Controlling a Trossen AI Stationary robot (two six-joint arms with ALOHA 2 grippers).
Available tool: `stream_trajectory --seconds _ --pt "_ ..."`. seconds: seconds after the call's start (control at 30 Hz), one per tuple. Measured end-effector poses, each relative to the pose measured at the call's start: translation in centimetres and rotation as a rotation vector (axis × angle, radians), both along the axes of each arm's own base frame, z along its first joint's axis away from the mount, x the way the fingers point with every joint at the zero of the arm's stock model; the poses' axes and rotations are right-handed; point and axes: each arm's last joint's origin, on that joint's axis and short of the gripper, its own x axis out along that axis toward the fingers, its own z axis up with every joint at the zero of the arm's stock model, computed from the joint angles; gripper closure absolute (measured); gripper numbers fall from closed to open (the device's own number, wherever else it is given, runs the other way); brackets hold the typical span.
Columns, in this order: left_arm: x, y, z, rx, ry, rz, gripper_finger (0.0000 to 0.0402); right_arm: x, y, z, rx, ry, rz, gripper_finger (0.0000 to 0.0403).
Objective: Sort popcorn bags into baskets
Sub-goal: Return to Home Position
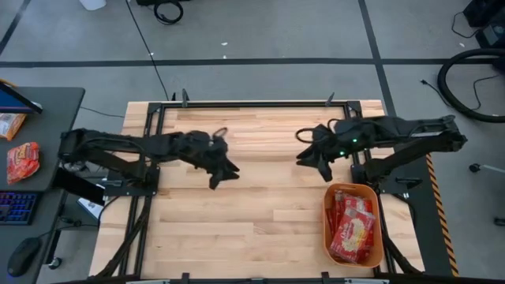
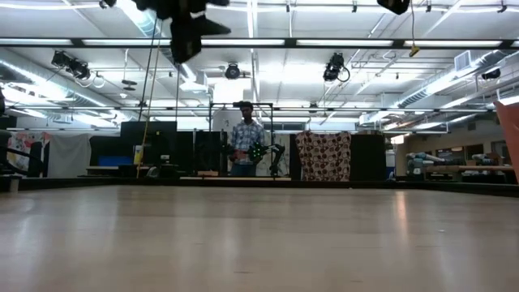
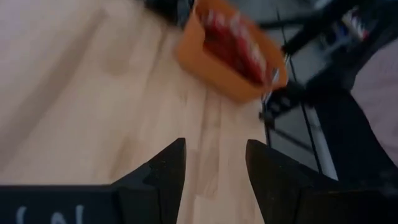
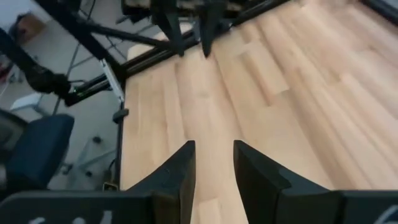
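Observation:
The orange basket (image 1: 353, 225) sits at the table's right near corner, and red popcorn bags (image 1: 352, 229) lie inside it. The left wrist view shows the basket (image 3: 231, 53) and its red bags (image 3: 233, 43) ahead. My left gripper (image 1: 223, 175) hovers over the table's middle, raised, open and holding nothing; its fingers (image 3: 216, 163) stand apart above bare wood. My right gripper (image 1: 309, 150) hangs over the table's right far part, above and beyond the basket, open and holding nothing (image 4: 214, 165). In the low view the left gripper (image 2: 185, 32) shows at the top, well above the table.
Bare wooden tabletop (image 1: 245, 213) lies between the arms and toward the near edge. A side desk on the left holds an orange-red snack bag (image 1: 22, 161), a keyboard and a mouse. A person (image 2: 246, 146) stands far behind the table in the room.

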Motion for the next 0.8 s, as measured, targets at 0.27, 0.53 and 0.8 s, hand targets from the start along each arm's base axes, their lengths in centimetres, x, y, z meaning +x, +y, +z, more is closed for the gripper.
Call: stream_trajectory --seconds 0.27,0.53,0.8 --pt "-3.6 1.1 4.0 0.014 -0.151 0.104 0.023 -2.2 -0.7 -1.5 -0.045 -0.101 -0.116 0.0291" --pt "-6.8 1.5 5.4 0.056 -0.167 0.195 0.023 -3.2 -0.9 -3.0 0.016 -0.224 -0.169 0.0291" --pt "-10.8 1.4 6.9 0.101 -0.249 0.28 0.023 -5.3 -1.2 -3.5 0.052 -0.351 -0.197 0.0291"
